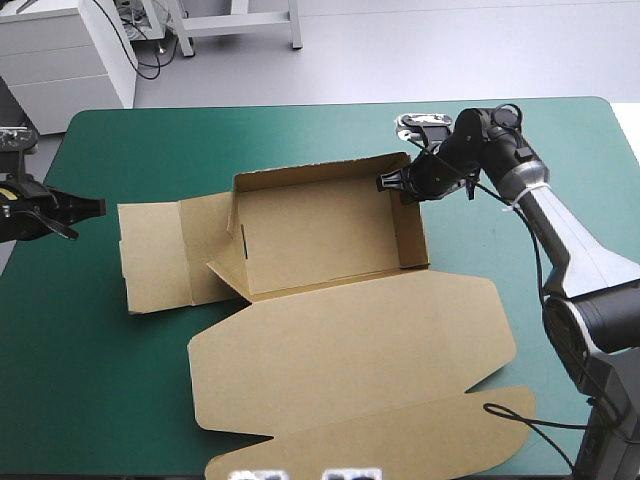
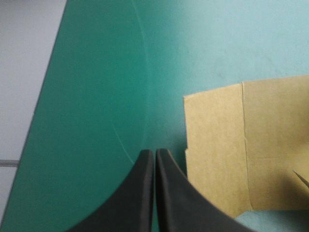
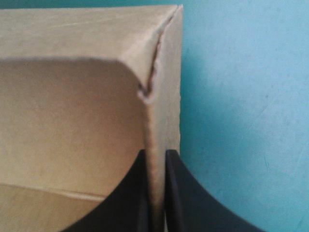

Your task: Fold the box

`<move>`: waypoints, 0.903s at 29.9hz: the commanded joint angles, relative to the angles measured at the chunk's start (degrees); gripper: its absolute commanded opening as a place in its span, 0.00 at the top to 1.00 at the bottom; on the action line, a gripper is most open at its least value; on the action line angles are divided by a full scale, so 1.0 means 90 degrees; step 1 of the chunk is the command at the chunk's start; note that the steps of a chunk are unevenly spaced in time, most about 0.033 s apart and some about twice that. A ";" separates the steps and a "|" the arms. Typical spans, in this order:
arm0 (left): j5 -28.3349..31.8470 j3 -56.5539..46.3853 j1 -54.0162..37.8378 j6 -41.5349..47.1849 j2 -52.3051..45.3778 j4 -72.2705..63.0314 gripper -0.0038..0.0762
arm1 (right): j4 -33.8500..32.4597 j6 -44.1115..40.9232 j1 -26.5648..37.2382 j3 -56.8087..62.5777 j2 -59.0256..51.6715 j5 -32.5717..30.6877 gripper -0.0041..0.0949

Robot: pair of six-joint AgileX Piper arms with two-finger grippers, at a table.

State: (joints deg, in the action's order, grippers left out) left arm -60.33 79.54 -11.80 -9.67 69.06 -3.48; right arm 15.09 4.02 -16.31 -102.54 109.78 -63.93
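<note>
We see the brown cardboard box (image 1: 320, 235), a cut sheet partly raised, lying mid-worktop on the teal-green cover (image 1: 300, 130). Its far wall (image 1: 310, 180) and right end wall (image 1: 412, 225) stand upright and meet at the far right corner. The left end panel (image 1: 150, 255) lies flat on the cover, and one small flap (image 1: 225, 272) tilts up beside the tray floor. The broad lid (image 1: 350, 350) lies flat, filling the space between the tray and the worktop's near edge, with its rounded tuck flap (image 1: 400, 440) nearest that edge.

The right tool (image 1: 392, 183) is all but closed on the top edge of the right end wall, close to the far corner. In the right wrist view this tool (image 3: 154, 157) has one black finger inside the tray and the other outside, with the box (image 3: 72, 121) wall pinched between them. A ragged crease runs along the corner seam just ahead. Bare cover (image 3: 241, 96) lies beside the outer finger.

The left tool (image 1: 85, 207) is at the worktop's left edge, apart from the board. In the left wrist view this tool (image 2: 154, 159) has its fingers pressed together into a point, gripping nothing. The corner of the flat end panel (image 2: 227, 154) lies just beside it, and bare cover (image 2: 96, 96) lies ahead.

Every face of the board that we can see is plain brown.
</note>
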 commanded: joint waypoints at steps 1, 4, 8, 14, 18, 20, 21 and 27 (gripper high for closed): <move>0.0472 -0.0053 -0.0267 -0.0321 -0.0102 -0.0703 0.96 | -0.0118 0.0163 -0.0015 -0.0012 -0.0057 0.0134 0.90; 0.0460 -0.0119 -0.0267 -0.0381 -0.0028 -0.0758 0.96 | -0.0144 0.0163 -0.0015 -0.0012 -0.0057 0.0520 0.71; 0.0460 -0.0119 -0.0267 -0.0381 0.0054 -0.0888 0.96 | -0.0162 0.0408 -0.0015 -0.0173 -0.0057 0.0505 0.54; 0.0414 -0.0119 -0.0267 -0.0385 0.0114 -0.0890 0.96 | -0.0188 0.0472 -0.0015 -0.1400 -0.0057 -0.0127 0.53; 0.0384 -0.0119 -0.0267 -0.0385 0.0114 -0.0890 0.96 | -0.0188 0.0362 -0.0003 -0.2660 -0.0057 -0.0739 0.53; 0.0355 -0.0119 -0.0267 -0.0385 0.0114 -0.0890 0.96 | -0.0202 0.0057 -0.0003 -0.3170 -0.0057 -0.0841 0.53; 0.0339 -0.0119 -0.0267 -0.0385 0.0114 -0.0890 0.96 | -0.0202 -0.0059 -0.0003 -0.3402 -0.0083 -0.0841 0.54; 0.0190 -0.0119 -0.0267 -0.0385 0.0114 -0.0890 0.96 | -0.0224 -0.0484 -0.0003 -0.3608 -0.0273 -0.0852 0.54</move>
State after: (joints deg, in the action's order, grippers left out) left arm -60.55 77.03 -14.10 -13.06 71.38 -10.32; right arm 12.75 1.61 -16.59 -134.05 111.36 -71.70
